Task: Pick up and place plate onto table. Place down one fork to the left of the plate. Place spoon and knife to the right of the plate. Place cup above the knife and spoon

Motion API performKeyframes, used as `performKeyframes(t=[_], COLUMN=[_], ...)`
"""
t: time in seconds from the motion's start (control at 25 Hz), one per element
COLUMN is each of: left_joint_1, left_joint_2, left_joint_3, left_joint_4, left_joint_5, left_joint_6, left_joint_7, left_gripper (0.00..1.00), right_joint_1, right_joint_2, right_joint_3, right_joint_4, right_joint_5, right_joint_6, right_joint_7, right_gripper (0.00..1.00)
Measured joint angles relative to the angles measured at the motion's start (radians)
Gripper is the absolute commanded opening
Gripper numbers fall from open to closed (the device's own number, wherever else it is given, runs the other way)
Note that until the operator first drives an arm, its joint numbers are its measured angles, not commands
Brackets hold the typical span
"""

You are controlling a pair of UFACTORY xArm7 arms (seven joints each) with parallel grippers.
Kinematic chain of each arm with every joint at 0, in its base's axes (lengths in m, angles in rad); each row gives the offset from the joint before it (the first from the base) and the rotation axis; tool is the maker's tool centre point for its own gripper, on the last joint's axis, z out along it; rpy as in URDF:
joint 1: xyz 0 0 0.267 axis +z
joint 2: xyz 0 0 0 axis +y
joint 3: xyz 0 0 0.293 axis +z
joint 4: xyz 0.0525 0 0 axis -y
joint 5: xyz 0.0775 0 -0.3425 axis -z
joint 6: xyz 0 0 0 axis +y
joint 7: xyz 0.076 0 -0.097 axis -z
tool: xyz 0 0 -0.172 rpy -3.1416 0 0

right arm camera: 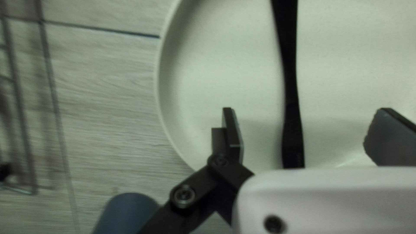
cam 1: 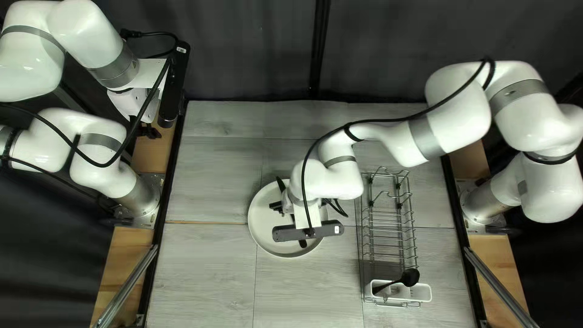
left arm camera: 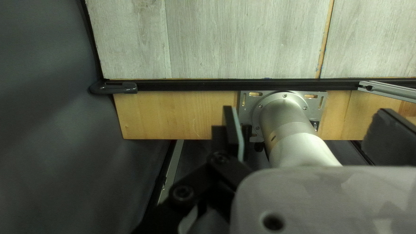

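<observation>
Plate [cam 1: 265, 226] flat on the table [cam 1: 212, 273], left of the wire rack [cam 1: 388, 234]; on it a dark utensil [right arm camera: 290, 86], untouched between the spread fingers of the right gripper [right arm camera: 305, 130]. Main risk: closing too high and missing so flat a piece, or pressing too low and scraping or shifting the plate. Possible swing on lifting, from a grip near the utensil's far end. Fork or knife, impossible to tell, with its near end cut off in the right wrist view. Far right of the plate, a blue cylinder [right arm camera: 125, 214], perhaps the cup, easily knocked; partly out of frame there, hidden under the right arm [cam 1: 340, 176] from above. Left gripper [left arm camera: 305, 130] beyond the table's left edge, fingers apart, empty.
</observation>
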Motion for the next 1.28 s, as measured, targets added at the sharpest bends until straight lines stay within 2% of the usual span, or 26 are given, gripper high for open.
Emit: performKeyframes(t=[0.36, 0.44, 0.48, 0.52, 0.56, 0.6, 1.0, 1.28], left_joint_1=[0.0, 0.0, 0.0, 0.0, 0.0, 0.0, 0.0, 0.0], left_joint_2=[0.0, 0.0, 0.0, 0.0, 0.0, 0.0, 0.0, 0.0], left_joint_3=[0.0, 0.0, 0.0, 0.0, 0.0, 0.0, 0.0, 0.0], left_joint_4=[0.0, 0.0, 0.0, 0.0, 0.0, 0.0, 0.0, 0.0], left_joint_5=[0.0, 0.0, 0.0, 0.0, 0.0, 0.0, 0.0, 0.0], left_joint_6=[0.0, 0.0, 0.0, 0.0, 0.0, 0.0, 0.0, 0.0], left_joint_7=[0.0, 0.0, 0.0, 0.0, 0.0, 0.0, 0.0, 0.0], left_gripper=[1.0, 1.0, 1.0, 1.0, 1.0, 1.0, 1.0, 1.0], right_joint_1=[0.004, 0.004, 0.004, 0.004, 0.004, 0.004, 0.013, 0.041], right_joint_2=[0.051, 0.063, 0.067, 0.07, 0.074, 0.076, 0.068, -0.073], right_joint_3=[-0.01, -0.012, -0.012, -0.012, -0.012, -0.011, -0.012, -0.007], right_joint_4=[0.019, 0.022, 0.025, 0.029, 0.034, 0.038, 0.031, -0.054], right_joint_5=[-0.041, -0.046, -0.048, -0.048, -0.049, -0.049, -0.05, -0.036], right_joint_6=[-0.009, -0.011, -0.009, -0.005, 0.0, 0.003, 0.011, 0.064], right_joint_7=[-0.046, -0.054, -0.057, -0.061, -0.063, -0.065, -0.049, 0.037], right_gripper=[1.0, 0.95, 0.87, 0.63, 0.09, 0.0, 0.0, 0.0])
